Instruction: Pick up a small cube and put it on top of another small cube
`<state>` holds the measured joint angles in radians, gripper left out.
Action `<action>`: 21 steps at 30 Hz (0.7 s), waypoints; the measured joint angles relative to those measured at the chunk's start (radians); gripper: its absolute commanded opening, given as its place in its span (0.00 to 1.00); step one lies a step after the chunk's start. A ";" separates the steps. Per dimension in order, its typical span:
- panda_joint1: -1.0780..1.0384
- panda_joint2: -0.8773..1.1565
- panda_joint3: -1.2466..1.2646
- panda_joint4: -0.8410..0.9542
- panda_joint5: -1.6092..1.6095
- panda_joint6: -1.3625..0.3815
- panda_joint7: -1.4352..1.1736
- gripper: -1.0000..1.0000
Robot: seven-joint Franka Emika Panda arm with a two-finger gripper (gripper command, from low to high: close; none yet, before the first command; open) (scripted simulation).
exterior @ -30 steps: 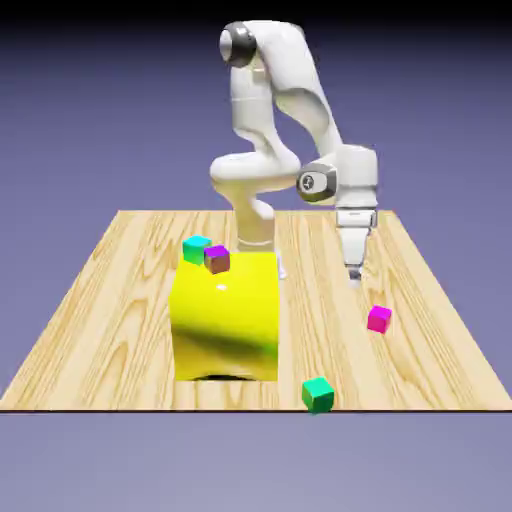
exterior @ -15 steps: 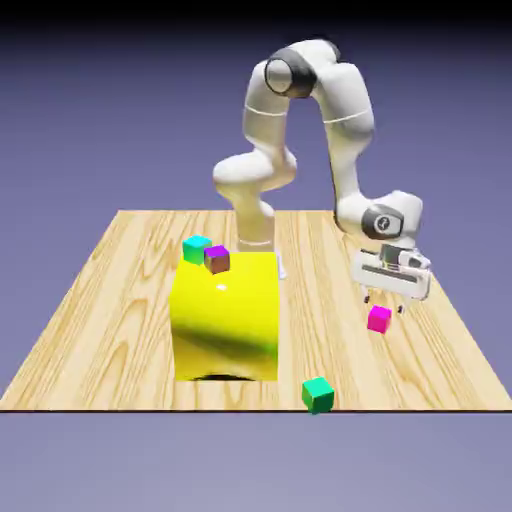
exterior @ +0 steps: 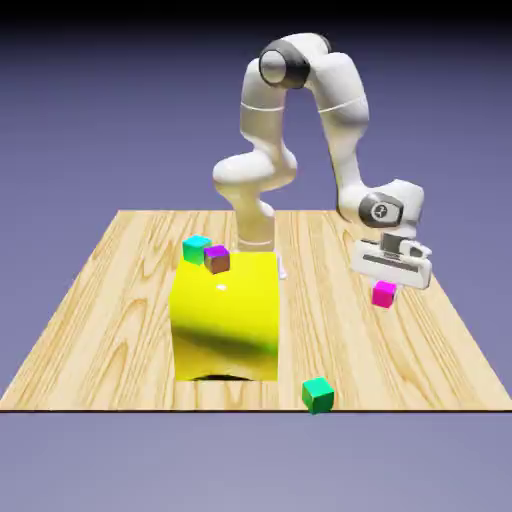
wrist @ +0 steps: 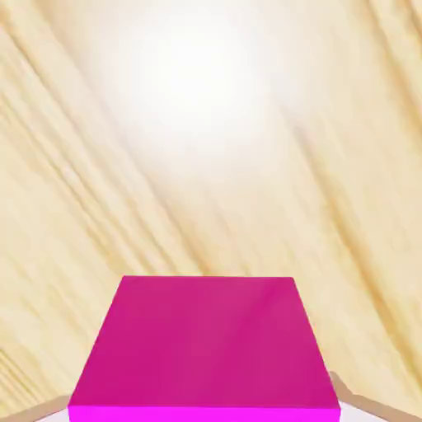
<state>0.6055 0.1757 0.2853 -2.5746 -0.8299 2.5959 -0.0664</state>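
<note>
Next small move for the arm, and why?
Probably carry the pink cube across to above the green cube: the gripper is closed on it, while the green one sits near the table's front edge, top bare.

The arm [exterior: 344, 105] was glossy white, built of smooth, rounded, tube-like sections with thin seam lines round them. A dark grey collar [exterior: 284, 62] framed a paler round cap at the elbow, and another dark patch [exterior: 380, 210] at the wrist bore a light disc with a small dark marking (too tiny to read). The gripper [exterior: 385, 288] had a broad, boxy white body with grey and darker parts above. The base [exterior: 256, 238] was white too.
</note>
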 measured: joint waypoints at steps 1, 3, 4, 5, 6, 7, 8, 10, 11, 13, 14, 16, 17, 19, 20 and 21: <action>-0.002 0.012 -0.036 0.029 0.032 -0.016 -0.015 0.00; -0.007 0.035 -0.109 0.088 0.096 -0.047 -0.045 0.00; -0.009 0.047 -0.145 0.118 0.129 -0.062 -0.060 0.00; -0.011 0.058 -0.181 0.147 0.161 -0.078 -0.075 0.00; -0.014 0.070 -0.217 0.177 0.193 -0.093 -0.090 0.00; -0.016 0.082 -0.254 0.206 0.225 -0.109 -0.105 0.00; -0.018 0.093 -0.290 0.236 0.257 -0.124 -0.120 0.00; -0.023 0.117 -0.362 0.294 0.321 -0.155 -0.150 0.00; -0.025 0.128 -0.399 0.324 0.353 -0.171 -0.165 0.00; -0.029 0.152 -0.471 0.383 0.418 -0.202 -0.195 0.00; -0.031 0.163 -0.508 0.412 0.450 -0.218 -0.210 0.00; -0.032 0.168 -0.522 0.424 0.463 -0.224 -0.216 0.00; -0.039 0.204 -0.525 0.424 0.459 -0.186 -0.211 0.00; -0.053 0.277 -0.530 0.422 0.450 -0.110 -0.200 0.00; -0.059 0.309 -0.532 0.422 0.446 -0.076 -0.195 1.00; -0.059 0.309 -0.532 0.422 0.446 -0.075 -0.194 1.00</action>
<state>0.5463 0.4851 -0.2472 -2.1531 -0.3843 2.5209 -0.2606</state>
